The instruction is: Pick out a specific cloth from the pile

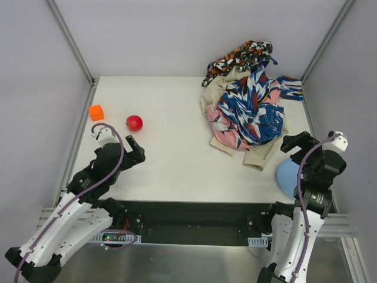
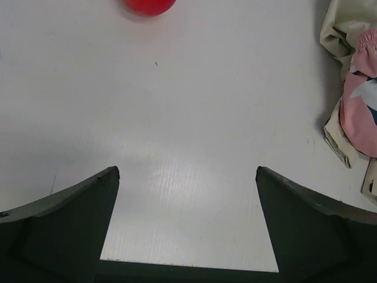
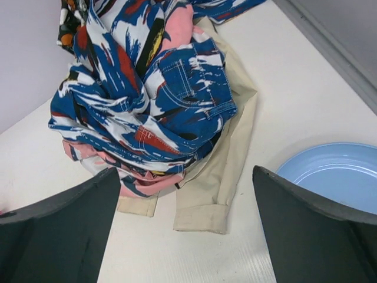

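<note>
Both open and empty: the right hand (image 1: pixel 297 141) hangs just beside the pile (image 1: pixel 250 106), which lies ahead and to its left, while the left hand (image 1: pixel 136 148) is well apart by the apple (image 1: pixel 134 122). The black cloth shows nowhere, presumably buried under the blue print (image 3: pixel 159 100) and beige cloth (image 3: pixel 224 171). Overhead shows the orange-black print (image 1: pixel 238 58) whole at the back; the right wrist clips it to a corner.

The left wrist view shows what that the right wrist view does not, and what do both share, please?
Left wrist only: the round red apple. Right wrist only: the round pale-blue plate and an orange-black-white print garment. Both: the plain beige cloth, the blue-white-pink patterned cloth and the white tabletop.
</note>
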